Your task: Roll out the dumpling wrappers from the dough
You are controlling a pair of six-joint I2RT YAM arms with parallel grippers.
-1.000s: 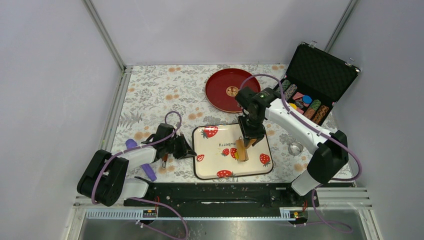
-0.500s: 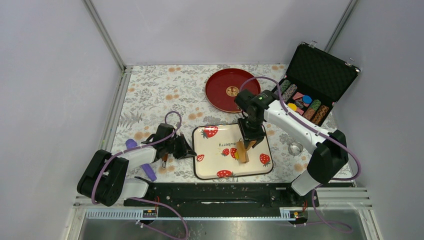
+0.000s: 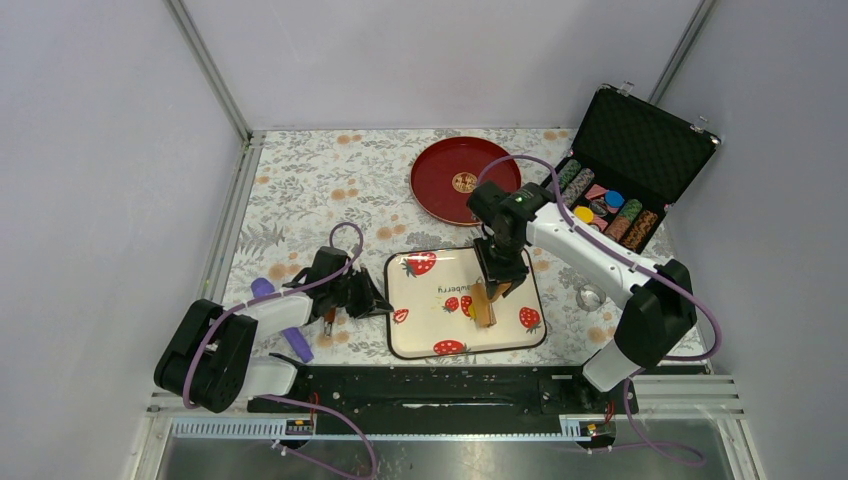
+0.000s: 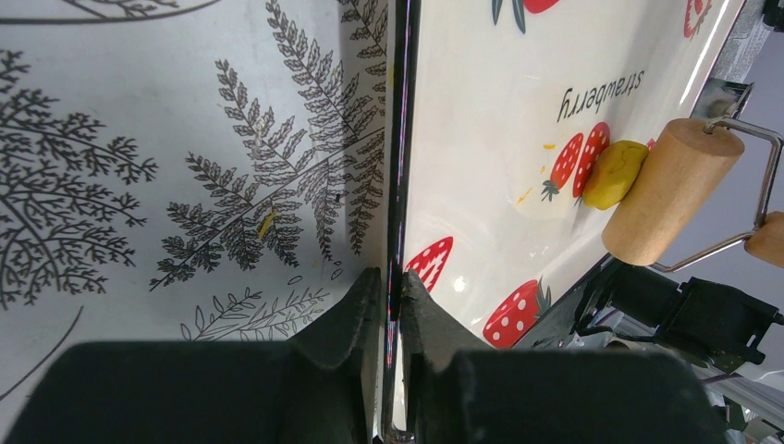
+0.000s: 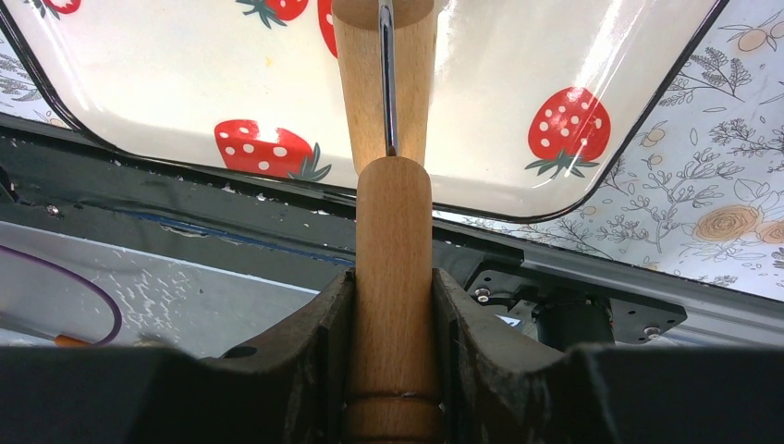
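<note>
The dough [image 4: 618, 173] is a bright yellow lump lying on the strawberry-print tray [image 3: 430, 330], and the wooden roller [image 4: 670, 190] rests against its right side. My right gripper [image 5: 393, 277] is shut on the roller's wooden handle [image 5: 393, 222], above the tray's near right part [image 3: 500, 283]. In the right wrist view the roller's drum [image 5: 384, 74] hides the dough. My left gripper [image 4: 388, 277] is shut on the tray's black left rim [image 4: 399, 185]; from above it sits at the tray's left edge [image 3: 383, 303]. No dumpling wrappers are in view.
A red plate [image 3: 465, 180] lies behind the tray. An open black case of poker chips [image 3: 620, 160] stands at the back right. A metal ring cutter [image 3: 592, 296] lies right of the tray. Two purple objects [image 3: 295, 343] lie by the left arm.
My right wrist has hardly moved over the tray, with the roller still held. The left arm and the tray have not moved.
</note>
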